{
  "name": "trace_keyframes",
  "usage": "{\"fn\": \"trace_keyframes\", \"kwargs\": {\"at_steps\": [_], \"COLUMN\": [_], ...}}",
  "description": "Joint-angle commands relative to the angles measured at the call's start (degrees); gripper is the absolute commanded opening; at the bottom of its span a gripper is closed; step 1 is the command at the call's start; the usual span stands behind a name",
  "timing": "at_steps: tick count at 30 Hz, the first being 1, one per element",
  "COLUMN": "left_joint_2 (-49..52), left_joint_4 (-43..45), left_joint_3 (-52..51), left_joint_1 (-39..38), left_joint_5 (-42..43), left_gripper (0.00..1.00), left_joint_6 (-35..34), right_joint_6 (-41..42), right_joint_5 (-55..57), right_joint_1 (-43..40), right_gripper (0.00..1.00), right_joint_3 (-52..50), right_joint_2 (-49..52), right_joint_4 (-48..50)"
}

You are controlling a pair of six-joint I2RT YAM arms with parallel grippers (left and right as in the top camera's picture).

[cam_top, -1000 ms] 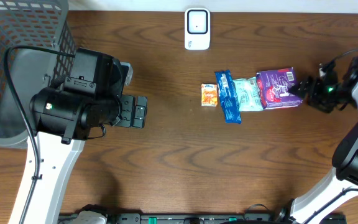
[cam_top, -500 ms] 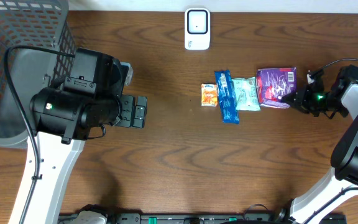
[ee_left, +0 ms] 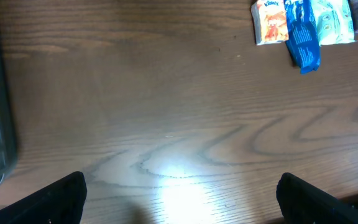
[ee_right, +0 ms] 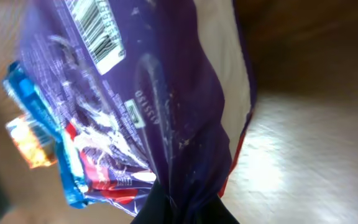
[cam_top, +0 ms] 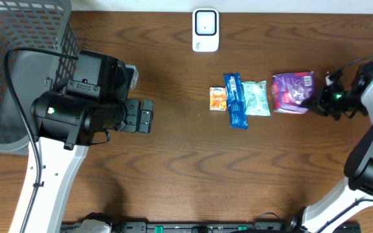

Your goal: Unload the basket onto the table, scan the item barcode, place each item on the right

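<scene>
Pinching the right-hand edge of the purple bag, the right jaws are pressed together on its crimped seam; the right wrist view shows the film bunched between dark tips at the bottom of the frame. Whether the bag is off the wood, I cannot tell.

Edges and room:
- The bag is at the right end of a row of packets, right of centre on the worktop, with that arm reaching in from the right edge.
- Bare wood runs wide between the row and the left arm, and across the whole front half.
- The white scanner stands at the back edge, near centre, well apart from the row.
- The mesh basket fills the back left corner, behind the left arm.
- The left jaws are spread wide over bare wood, holding nothing; both tips show at the bottom corners of the left wrist view.

The bag: glossy purple film, creased, with white print and a red patch near the pinched end. A white barcode label sits near the far end, facing the wrist camera.

Count: four packets in the row, from left, one orange packet, one blue packet, one pale green packet, and the purple bag just beside it. One scanner, one basket.
</scene>
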Motion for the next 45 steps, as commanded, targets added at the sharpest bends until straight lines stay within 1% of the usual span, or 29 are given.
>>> {"fn": "trace_keyframes", "kwargs": {"at_steps": [1,4,7,11,13,16,23,26,31,32,34,35,37,39,40,41,45], "left_joint_2": [0.17,0.17,0.17,0.17,0.17,0.17,0.17,0.17,0.17,0.17,0.17,0.17,0.17,0.17,0.17,0.17,0.17], "left_joint_4": [-0.20,-0.20,-0.20,-0.20,-0.20,-0.20,-0.20,-0.20,-0.20,-0.20,-0.20,-0.20,-0.20,-0.20,-0.20,-0.20,-0.20], "left_joint_3": [0.52,0.52,0.52,0.52,0.52,0.52,0.52,0.52,0.52,0.52,0.52,0.52,0.52,0.52,0.52,0.52,0.52], "left_joint_1": [0.31,0.31,0.31,0.31,0.31,0.31,0.31,0.31,0.31,0.31,0.31,0.31,0.31,0.31,0.31,0.31,0.31], "left_joint_5": [-0.72,-0.72,-0.72,-0.72,-0.72,-0.72,-0.72,-0.72,-0.72,-0.72,-0.72,-0.72,-0.72,-0.72,-0.72,-0.72,-0.72], "left_gripper": [0.98,0.98,0.98,0.98,0.98,0.98,0.98,0.98,0.98,0.98,0.98,0.98,0.98,0.98,0.98,0.98,0.98], "left_joint_6": [-0.07,-0.07,-0.07,-0.07,-0.07,-0.07,-0.07,-0.07,-0.07,-0.07,-0.07,-0.07,-0.07,-0.07,-0.07,-0.07,-0.07], "right_joint_6": [5.60,10.88,17.38,23.19,24.55,25.66,30.40,30.97,30.97,30.97,31.06,31.61,32.44,32.37,32.35,32.11,27.52], "right_joint_5": [14.88,28.92,48.54,71.56,78.31,81.48,81.90,81.85,80.41,79.43,76.91,75.63,72.08,67.89,66.73,65.48,58.90], "right_joint_1": [1.75,4.09,7.93,13.68,16.04,18.29,22.03,24.72,29.38,30.32,32.35,33.22,34.82,36.00,36.20,36.22,34.73], "right_gripper": [0.01,0.01,0.01,0.01,0.01,0.01,0.01,0.01,0.10,0.15,0.20,0.25,0.46,0.82,0.93,0.99,0.99], "right_joint_3": [4.22,4.44,4.44,4.39,3.98,3.69,3.69,3.69,3.69,3.69,3.82,4.11,4.96,6.23,6.82,7.63,10.75], "right_joint_2": [-7.74,-12.96,-17.46,-18.84,-17.90,-14.82,-4.26,0.35,5.18,5.42,5.27,4.96,4.07,2.23,1.40,0.33,-4.87], "right_joint_4": [-1.38,-1.97,-3.04,-4.07,-4.04,-4.07,-6.56,-6.49,-6.51,-6.43,-5.92,-5.79,-5.51,-4.87,-4.90,-4.87,-4.09]}}
